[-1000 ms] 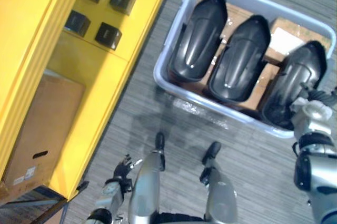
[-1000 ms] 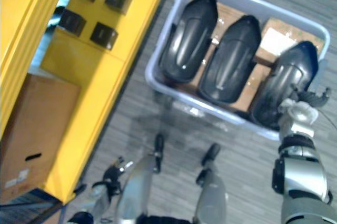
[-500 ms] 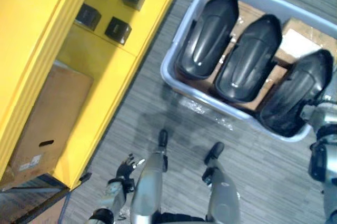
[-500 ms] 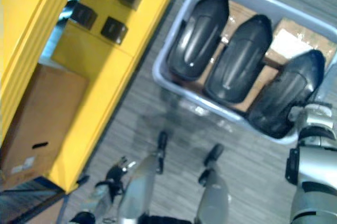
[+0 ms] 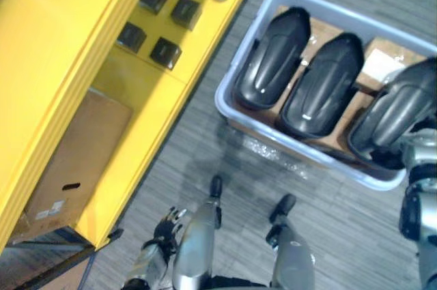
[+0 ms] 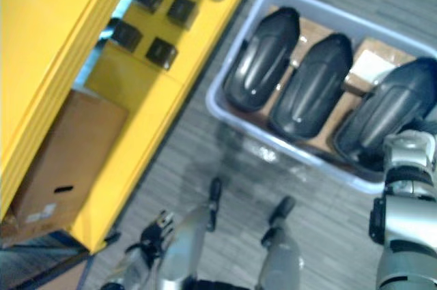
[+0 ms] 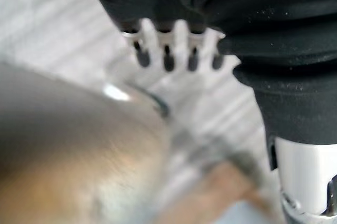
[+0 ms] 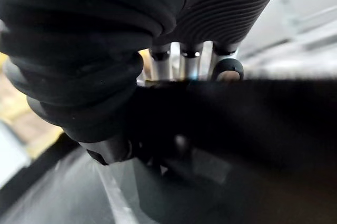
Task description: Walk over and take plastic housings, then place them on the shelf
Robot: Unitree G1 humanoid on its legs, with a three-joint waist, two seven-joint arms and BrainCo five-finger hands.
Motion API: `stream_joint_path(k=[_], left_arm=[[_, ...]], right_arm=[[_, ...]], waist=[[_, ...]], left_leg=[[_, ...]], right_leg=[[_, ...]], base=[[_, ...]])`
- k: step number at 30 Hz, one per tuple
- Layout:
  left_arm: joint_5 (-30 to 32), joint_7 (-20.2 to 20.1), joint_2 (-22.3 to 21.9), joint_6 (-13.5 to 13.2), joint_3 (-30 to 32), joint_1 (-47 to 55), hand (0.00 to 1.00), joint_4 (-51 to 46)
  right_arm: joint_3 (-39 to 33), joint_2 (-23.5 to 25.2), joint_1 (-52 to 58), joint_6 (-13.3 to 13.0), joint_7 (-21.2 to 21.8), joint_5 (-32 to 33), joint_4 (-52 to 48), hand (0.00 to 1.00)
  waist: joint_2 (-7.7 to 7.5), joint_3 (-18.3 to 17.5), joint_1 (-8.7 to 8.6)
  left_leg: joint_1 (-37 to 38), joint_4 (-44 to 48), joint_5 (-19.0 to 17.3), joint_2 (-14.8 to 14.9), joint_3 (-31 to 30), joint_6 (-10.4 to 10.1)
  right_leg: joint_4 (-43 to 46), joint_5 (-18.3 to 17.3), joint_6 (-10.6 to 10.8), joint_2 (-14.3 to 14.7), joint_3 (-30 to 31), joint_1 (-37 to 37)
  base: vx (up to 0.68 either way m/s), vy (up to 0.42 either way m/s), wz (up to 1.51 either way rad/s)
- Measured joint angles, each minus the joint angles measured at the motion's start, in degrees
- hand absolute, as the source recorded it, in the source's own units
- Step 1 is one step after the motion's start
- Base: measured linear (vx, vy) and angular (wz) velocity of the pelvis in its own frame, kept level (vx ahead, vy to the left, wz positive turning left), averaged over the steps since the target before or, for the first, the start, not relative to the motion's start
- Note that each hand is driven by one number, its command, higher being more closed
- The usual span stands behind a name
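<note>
Since the carry to the shelf turns on how the rightmost housing [image 5: 396, 109] sits against our right hand [image 8: 189, 63], we read that first. Its long axis runs away from us, slanting up and right, and its near end meets the hand at the near right corner of the bin [image 5: 229, 109]. In the right wrist view our fingers curl over the dark edge of this housing, so we judge the hand clamped on it. The right forearm comes up from the lower right, wrist bent in toward the bin. The other two housings [image 5: 273, 58] lie side by side in the bin on the same slant. Our left hand [image 5: 167, 225] hangs low, well apart from the bin, fingers relaxed and empty. The yellow shelf [image 5: 136, 92] lies to our left.
</note>
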Motion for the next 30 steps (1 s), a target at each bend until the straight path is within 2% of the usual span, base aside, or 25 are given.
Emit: stream_joint_path(k=[1,3,4,6,8,11,14,17,21,23,24,25,27,30], left_arm=[[-0.5,0.1,0.0,0.0,0.9,0.1,0.00,0.0],[-1.5,3.1,0.1,-1.0,4.3,1.1,0.00,-1.4],[-1.5,3.9,0.0,-1.5,5.5,1.4,0.00,-2.2],[0.6,7.7,0.2,-4.1,10.1,2.0,0.00,-4.6],[3.2,10.0,0.5,-5.4,12.6,2.5,0.00,-7.6],[10.5,13.2,0.5,-6.7,14.0,3.8,0.00,-17.6],[14.6,15.1,0.4,-6.2,13.3,5.3,0.00,-29.0],[19.9,16.5,-0.1,-3.1,11.3,5.1,0.00,-41.3],[21.1,16.7,-1.0,1.2,7.4,4.5,0.00,-50.9],[21.1,16.2,-1.5,3.1,6.1,4.7,0.00,-52.3],[19.7,15.8,-2.4,7.0,4.1,4.6,0.00,-53.8],[19.3,15.4,-2.4,7.9,3.2,4.6,0.00,-53.9],[17.8,13.4,-2.3,12.7,0.7,4.6,0.00,-53.9],[17.7,11.5,-2.3,15.7,-0.7,4.5,0.00,-54.1]], right_arm=[[-0.1,0.8,0.8,-0.3,-0.8,-0.6,-2.0,1.00],[-0.7,4.7,5.9,-1.2,-3.9,-2.1,-10.2,1.00],[-0.7,5.6,7.5,-1.3,-4.5,-2.2,-12.2,1.00],[-1.8,10.1,14.1,-1.7,-6.7,-4.2,-18.5,1.00],[-1.8,13.5,18.6,-1.8,-7.6,-6.2,-22.7,1.00],[-1.8,18.0,26.5,-3.1,-8.4,-10.5,-31.0,1.00],[-1.7,20.4,32.0,-5.9,-8.4,-15.6,-38.7,1.00],[-1.5,20.6,33.8,-10.8,-7.0,-20.3,-44.3,1.00],[0.3,20.7,34.2,-16.2,-6.0,-23.6,-47.7,1.00],[1.5,20.7,34.2,-17.6,-5.8,-24.5,-48.2,1.00],[3.9,20.8,34.1,-19.7,-5.0,-25.9,-49.5,1.00],[4.8,20.8,34.1,-20.3,-4.5,-26.1,-49.9,1.00],[7.8,21.2,34.1,-22.9,-1.9,-28.5,-51.4,1.00],[11.1,21.4,34.1,-24.7,1.2,-30.6,-51.7,1.00]], waist=[[-0.66,0.0,-0.26],[-3.17,-0.9,-0.59],[-3.82,-1.3,-0.66],[-6.60,-4.3,-0.75],[-8.26,-6.6,-0.88],[-9.16,-11.3,-1.82],[-8.64,-15.7,-2.77],[-7.52,-18.7,-3.65],[-7.23,-21.1,-3.84],[-7.26,-22.0,-3.81],[-7.20,-22.4,-3.79],[-7.20,-22.4,-3.75],[-7.18,-22.9,-3.75],[-7.28,-23.0,-3.75]], left_leg=[[0.8,-0.5,0.1,0.1,0.3,-0.1],[4.0,-2.4,0.2,0.4,1.1,-0.3],[4.7,-2.7,0.2,0.5,1.2,-0.4],[6.9,-4.7,0.2,0.6,1.9,-0.4],[9.0,-6.3,0.2,0.5,2.7,-0.5],[12.6,-9.1,0.1,0.1,3.8,-0.6],[15.4,-11.5,0.1,-0.3,4.6,-0.6],[18.8,-13.6,0.1,-0.4,5.7,-0.6],[21.5,-14.1,0.2,-0.4,6.0,-0.6],[21.5,-14.2,0.2,-0.5,5.9,-0.6],[22.0,-14.3,0.2,-0.6,5.8,-0.6],[22.2,-14.3,0.2,-0.6,5.9,-0.6],[22.4,-14.8,0.2,-0.7,6.1,-0.6],[22.4,-15.3,0.3,-0.8,6.6,-0.5]], right_leg=[[-0.3,0.0,0.0,0.1,0.0,0.6],[-1.7,0.0,0.0,0.6,0.4,3.2],[-2.0,0.0,0.0,0.7,0.4,3.8],[-3.4,0.0,0.0,1.1,0.6,5.3],[-4.4,0.0,0.1,1.1,1.2,6.6],[-6.0,0.1,0.3,1.0,1.4,9.2],[-6.7,0.0,0.7,0.7,1.6,10.7],[-6.8,0.0,0.7,0.6,1.5,12.9],[-6.8,0.0,0.8,0.5,1.3,14.9],[-6.8,0.1,0.9,0.5,1.2,15.0],[-6.9,0.2,1.1,0.5,1.1,15.5],[-6.9,0.2,1.1,0.4,1.1,15.7],[-7.2,0.2,1.1,0.4,1.2,15.6],[-8.0,0.1,1.5,0.5,1.1,15.5]], base=[[0.02,-0.026,-0.11],[0.06,-0.028,-0.13],[0.06,-0.019,-0.11],[0.09,-0.011,-0.10],[0.11,-0.004,-0.16],[0.11,0.007,-0.12],[0.10,0.013,-0.13],[0.08,0.019,-0.15],[0.04,0.016,-0.02],[0.00,0.005,0.02],[0.00,0.000,0.00],[-0.04,0.004,-0.01],[-0.05,-0.002,-0.05],[-0.08,-0.026,-0.09]])
